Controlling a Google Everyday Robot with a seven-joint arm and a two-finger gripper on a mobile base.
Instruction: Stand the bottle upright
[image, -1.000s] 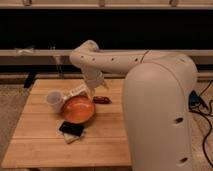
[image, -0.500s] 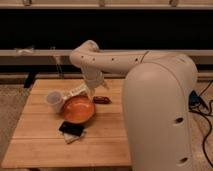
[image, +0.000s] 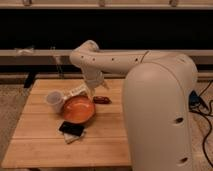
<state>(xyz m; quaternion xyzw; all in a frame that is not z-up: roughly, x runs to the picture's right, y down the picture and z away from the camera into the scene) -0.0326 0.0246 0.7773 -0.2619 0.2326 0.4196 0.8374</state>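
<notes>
The bottle (image: 77, 91) is slim and cream-white. It lies tilted on the wooden table (image: 40, 150), between the white cup (image: 54, 99) and the arm, just behind the orange bowl (image: 78, 109). My gripper (image: 94, 90) reaches down from the white arm to the bottle's right end, close to it or touching it; I cannot tell which. The small flat red-brown object (image: 101, 99) lies on the table just right of the gripper.
A black flat object (image: 71, 128) rests on a pale item in front of the bowl. My large white arm body (image: 160, 115) covers the table's right side. A dark shelf and rail run behind the table. Cables lie on the floor at right.
</notes>
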